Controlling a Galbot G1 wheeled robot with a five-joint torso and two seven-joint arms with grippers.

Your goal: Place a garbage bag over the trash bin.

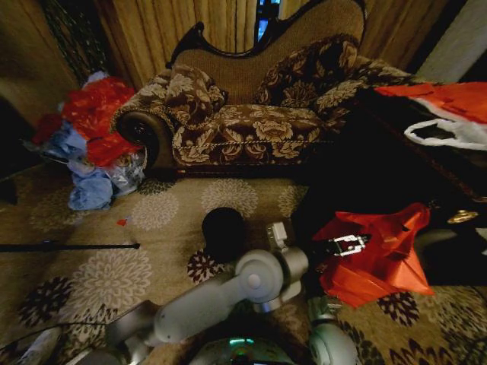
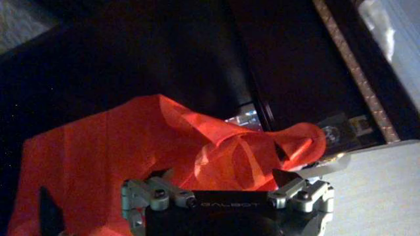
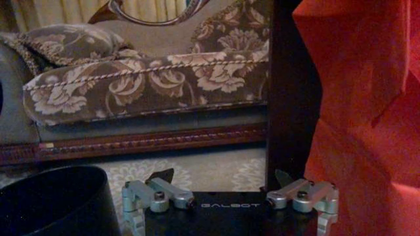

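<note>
Several red and blue bags (image 1: 95,141) lie heaped on the patterned carpet (image 1: 152,266) at far left, beside the arm of the floral sofa (image 1: 251,114). A thin black rod (image 1: 68,245) lies flat on the carpet below the heap. The trash bin (image 1: 224,232) stands upright at centre, mouth facing up, on the carpet in front of the sofa; in the right wrist view its dark wall (image 3: 56,204) sits just beside the right gripper (image 3: 226,179), whose fingers are spread with nothing between them. The left arm (image 1: 251,285) crosses just in front of the bin. The left gripper (image 1: 359,242) is open at the garbage bag (image 1: 380,255), which hangs crumpled to the right of the bin, apart from it, against a dark cabinet (image 1: 358,167). The bag's long axis tilts from upper right to lower left. At far right, a white bag (image 1: 449,133) rests on top.
</note>
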